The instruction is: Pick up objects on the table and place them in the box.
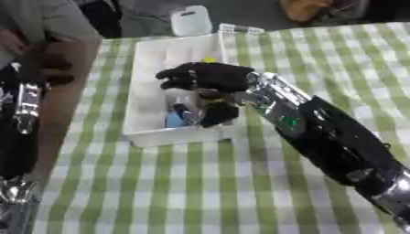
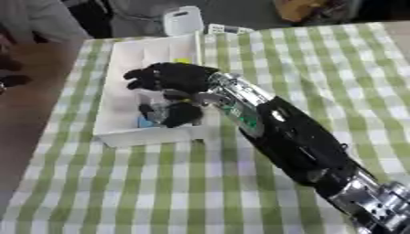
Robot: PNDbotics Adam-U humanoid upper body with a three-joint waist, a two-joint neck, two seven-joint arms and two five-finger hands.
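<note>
Box [image 1: 152, 68] with clear, blue items.

Right hand [image 1: 210, 77] outstretched, fingers open, pointing left; left arm [image 1: 26, 107] idle at left edge.

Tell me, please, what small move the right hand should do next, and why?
Probably it should lift away from the box. The right hand is already over the inside of the white box, open above a clear object with a blue part that lies low within the walls, so lifting away seems safe.
</note>
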